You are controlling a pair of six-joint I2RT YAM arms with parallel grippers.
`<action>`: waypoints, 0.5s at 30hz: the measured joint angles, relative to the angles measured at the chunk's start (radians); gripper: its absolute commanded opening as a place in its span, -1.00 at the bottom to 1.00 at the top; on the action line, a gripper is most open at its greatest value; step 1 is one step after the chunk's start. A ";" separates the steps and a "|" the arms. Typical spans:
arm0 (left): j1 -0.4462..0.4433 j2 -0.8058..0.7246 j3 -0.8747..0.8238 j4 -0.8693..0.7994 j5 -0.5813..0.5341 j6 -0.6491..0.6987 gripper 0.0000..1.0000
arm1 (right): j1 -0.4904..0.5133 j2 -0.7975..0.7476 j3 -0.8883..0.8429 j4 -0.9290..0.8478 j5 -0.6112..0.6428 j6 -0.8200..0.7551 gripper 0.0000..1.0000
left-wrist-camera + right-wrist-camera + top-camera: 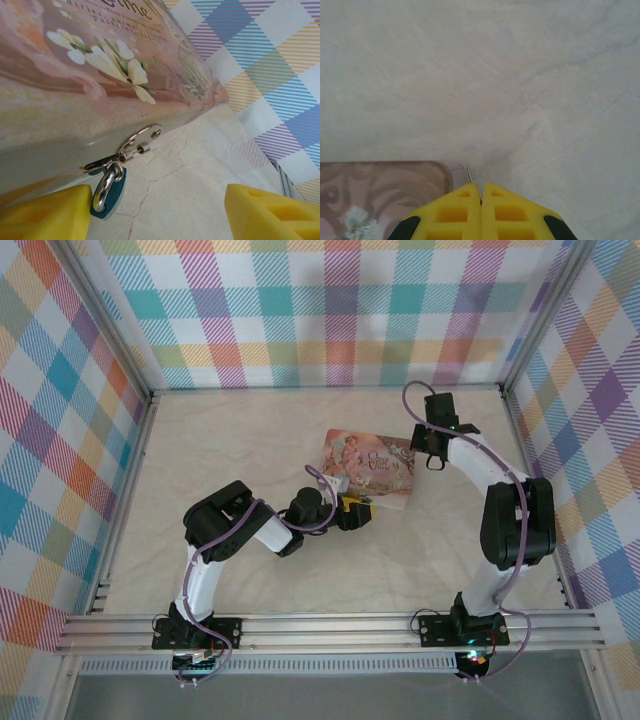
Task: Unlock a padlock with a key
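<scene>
Three plaid walls [330, 310] ring the table [250, 440] — pale, creased.

A: Pink illustrated tin [368, 466] lying flat, mid-table, on a cream, crinkled cloth [250, 440].
B: Up close, white flowers [117, 62] painted across its top, script lettering above them, and a silver hasp [140, 134] at the front edge.
A: Pastel plaid walls [330, 310] on 3 sides. Aluminium rails [330, 632] run along the near edge.

Pink tin [372, 462], plaid walls [330, 310], yellow right claw [480, 186]
</scene>
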 measured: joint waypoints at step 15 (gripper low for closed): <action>0.001 0.006 0.017 -0.011 0.015 -0.001 0.43 | 0.021 0.055 -0.043 0.096 -0.022 0.031 -1.00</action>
